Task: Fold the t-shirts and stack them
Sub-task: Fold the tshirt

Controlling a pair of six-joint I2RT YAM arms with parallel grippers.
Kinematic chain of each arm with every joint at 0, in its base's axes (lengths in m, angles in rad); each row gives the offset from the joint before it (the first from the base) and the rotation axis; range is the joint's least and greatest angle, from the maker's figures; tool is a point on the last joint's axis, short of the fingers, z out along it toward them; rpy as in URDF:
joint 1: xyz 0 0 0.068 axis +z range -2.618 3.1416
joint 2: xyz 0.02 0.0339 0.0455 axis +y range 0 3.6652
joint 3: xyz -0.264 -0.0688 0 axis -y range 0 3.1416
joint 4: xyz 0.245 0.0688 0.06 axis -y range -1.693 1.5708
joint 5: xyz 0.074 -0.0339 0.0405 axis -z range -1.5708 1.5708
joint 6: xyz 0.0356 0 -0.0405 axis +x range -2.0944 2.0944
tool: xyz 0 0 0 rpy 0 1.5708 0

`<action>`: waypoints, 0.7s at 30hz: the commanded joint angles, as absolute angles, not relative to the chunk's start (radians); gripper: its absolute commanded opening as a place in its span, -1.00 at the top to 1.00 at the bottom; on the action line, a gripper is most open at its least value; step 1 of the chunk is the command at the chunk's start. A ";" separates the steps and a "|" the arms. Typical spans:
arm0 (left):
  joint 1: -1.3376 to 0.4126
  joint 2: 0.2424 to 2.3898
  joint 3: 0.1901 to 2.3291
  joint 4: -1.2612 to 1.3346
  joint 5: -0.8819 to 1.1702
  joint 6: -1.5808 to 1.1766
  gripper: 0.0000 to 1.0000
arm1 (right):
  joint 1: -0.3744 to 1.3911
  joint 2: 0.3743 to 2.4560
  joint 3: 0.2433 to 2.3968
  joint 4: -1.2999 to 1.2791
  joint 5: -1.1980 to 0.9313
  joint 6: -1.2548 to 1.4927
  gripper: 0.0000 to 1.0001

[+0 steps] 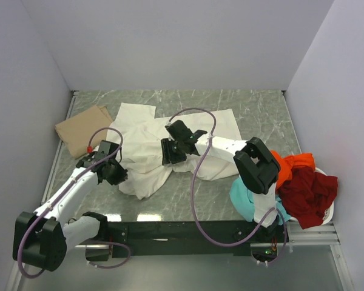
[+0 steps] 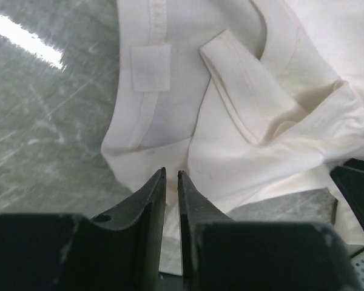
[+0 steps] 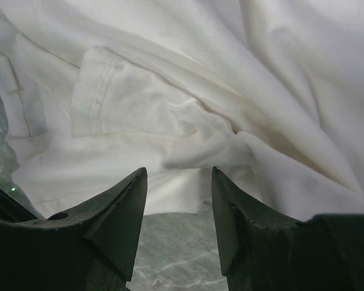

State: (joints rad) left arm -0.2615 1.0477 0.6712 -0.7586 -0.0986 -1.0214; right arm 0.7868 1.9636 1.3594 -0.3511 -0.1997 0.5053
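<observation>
The large cream-white t-shirt (image 1: 147,140) lies crumpled in the middle of the table. My left gripper (image 1: 119,176) sits at its near left edge. In the left wrist view my left gripper (image 2: 171,173) is shut to a thin slit, empty, over the hem of the cream-white shirt (image 2: 242,91). My right gripper (image 1: 168,155) hovers over the middle of the shirt. In the right wrist view my right gripper (image 3: 179,171) is open and empty, just short of a bunched fold of the shirt (image 3: 188,91). The tan shirt (image 1: 82,128) lies folded at the back left.
A white basket (image 1: 329,213) at the near right edge holds the teal (image 1: 246,197), orange (image 1: 295,163) and dark red (image 1: 308,193) shirts. Grey walls close in the marbled table (image 1: 255,112) on three sides. Purple cables loop over both arms.
</observation>
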 commanded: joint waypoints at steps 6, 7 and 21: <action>-0.290 1.049 0.552 -0.618 -0.031 -1.026 0.62 | 0.795 1.927 1.408 -0.362 -0.186 0.499 -0.08; -0.293 1.048 0.537 -0.614 -0.028 -1.029 0.62 | 0.796 1.927 1.407 -0.359 -0.189 0.500 -0.08; -0.423 1.028 0.503 -0.661 -0.057 -1.106 0.64 | 0.793 1.947 1.394 -0.337 -0.204 0.512 -0.08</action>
State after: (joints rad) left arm -0.3878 1.0504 0.5068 -0.6376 -0.0422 -1.0672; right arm 0.7879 1.9594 1.3739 -0.3592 -0.2035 0.5076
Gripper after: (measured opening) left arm 0.183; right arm 0.539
